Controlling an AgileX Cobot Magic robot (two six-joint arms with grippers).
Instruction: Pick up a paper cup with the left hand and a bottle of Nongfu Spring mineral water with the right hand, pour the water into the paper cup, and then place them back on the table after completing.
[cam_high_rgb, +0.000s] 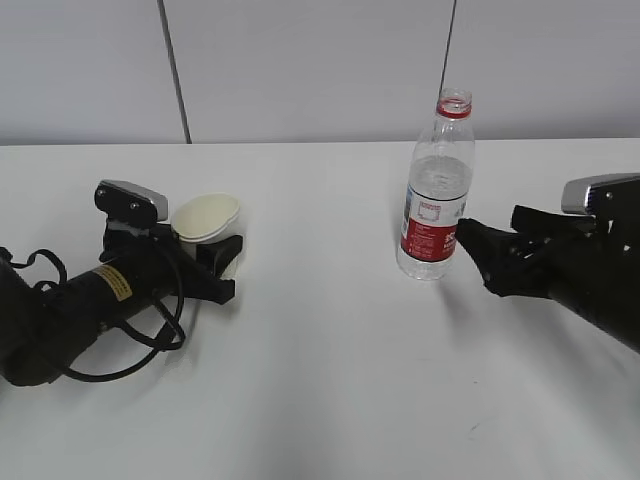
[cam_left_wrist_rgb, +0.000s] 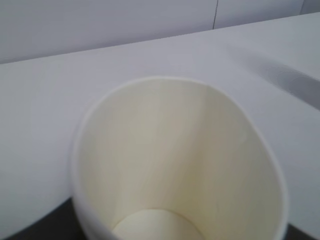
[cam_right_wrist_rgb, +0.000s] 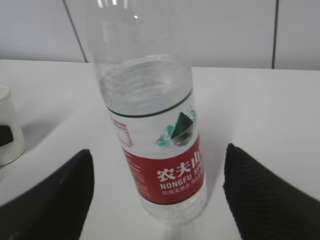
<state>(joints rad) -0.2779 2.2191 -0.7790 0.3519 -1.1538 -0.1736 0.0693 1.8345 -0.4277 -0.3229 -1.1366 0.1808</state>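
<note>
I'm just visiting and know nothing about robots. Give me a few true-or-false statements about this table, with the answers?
1. The bottle has no cap on. True.
2. The paper cup is full of water. False: its inside looks empty and dry.
3. The right pincer is clamped on the bottle. False: its fingers stand open either side, not touching.
4. The left pincer sits around the cup. True.
5. The bottle lies on its side. False: it stands upright on the table.

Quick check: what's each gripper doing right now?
Left gripper: closed around the paper cup, which stands on the table.
Right gripper: open, beside the water bottle, holding nothing.
</note>
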